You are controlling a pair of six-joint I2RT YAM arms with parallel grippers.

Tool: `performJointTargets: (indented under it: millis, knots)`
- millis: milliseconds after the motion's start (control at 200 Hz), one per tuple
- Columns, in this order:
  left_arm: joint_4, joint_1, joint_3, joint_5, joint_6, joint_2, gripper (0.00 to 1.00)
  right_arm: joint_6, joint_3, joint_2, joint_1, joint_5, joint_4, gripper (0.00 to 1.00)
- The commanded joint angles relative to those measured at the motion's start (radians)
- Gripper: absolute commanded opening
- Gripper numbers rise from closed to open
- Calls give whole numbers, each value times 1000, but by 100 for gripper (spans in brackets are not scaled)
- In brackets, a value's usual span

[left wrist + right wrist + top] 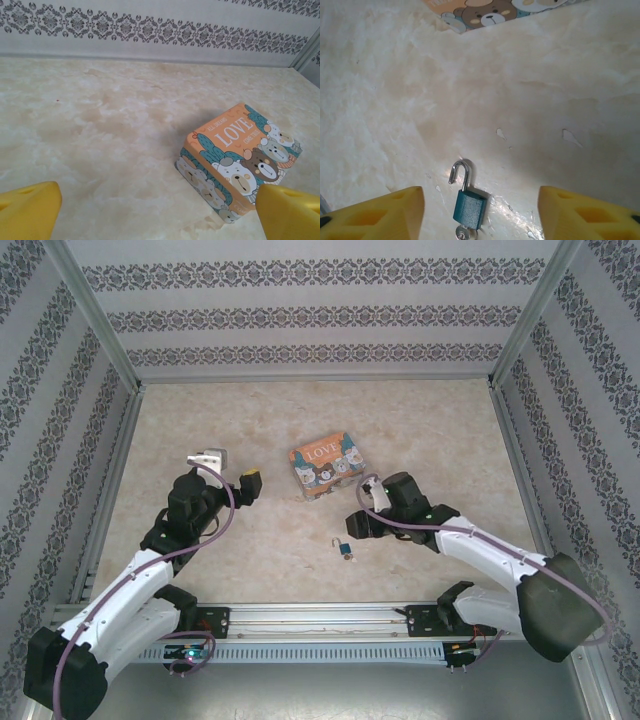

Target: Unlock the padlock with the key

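The padlock (469, 209), a tiny teal body with a thin silvery shackle, lies flat on the marble table with the shackle swung free at one end. The key (465, 233) sticks out of its underside at the frame's bottom edge. My right gripper (481, 212) is open, its yellow fingers (380, 215) standing wide on either side of the padlock without touching it. From above, the padlock (343, 551) lies just in front of the right gripper (352, 525). My left gripper (232, 468) is open with nothing in it, its yellow fingertips (30, 207) framing bare table.
An orange "LOVE" tin (325, 467) with cartoon animals sits mid-table, behind the padlock and right of the left gripper; it is also in the left wrist view as the tin (240, 155). Patterned walls enclose the table on three sides.
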Motion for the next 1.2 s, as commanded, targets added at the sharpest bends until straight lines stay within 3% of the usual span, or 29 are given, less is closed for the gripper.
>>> performJointTargets:
  millis: [0,205,380,809,1194]
  knots:
    - [-35,20,33,-25,15,-14,99,-2,-31,-57,-23,23,54,69]
    - [-38,25,36,-36,12,-14,99,13,-78,-149,-83,9,110,81]
    - [-81,35,49,-85,6,-14,99,24,-106,-212,-125,19,166,98]
    - [-127,94,65,-132,-17,-12,99,-39,-90,-266,-240,82,190,98]
    - [-100,129,72,-224,20,-11,99,-187,-86,-287,-358,254,217,98]
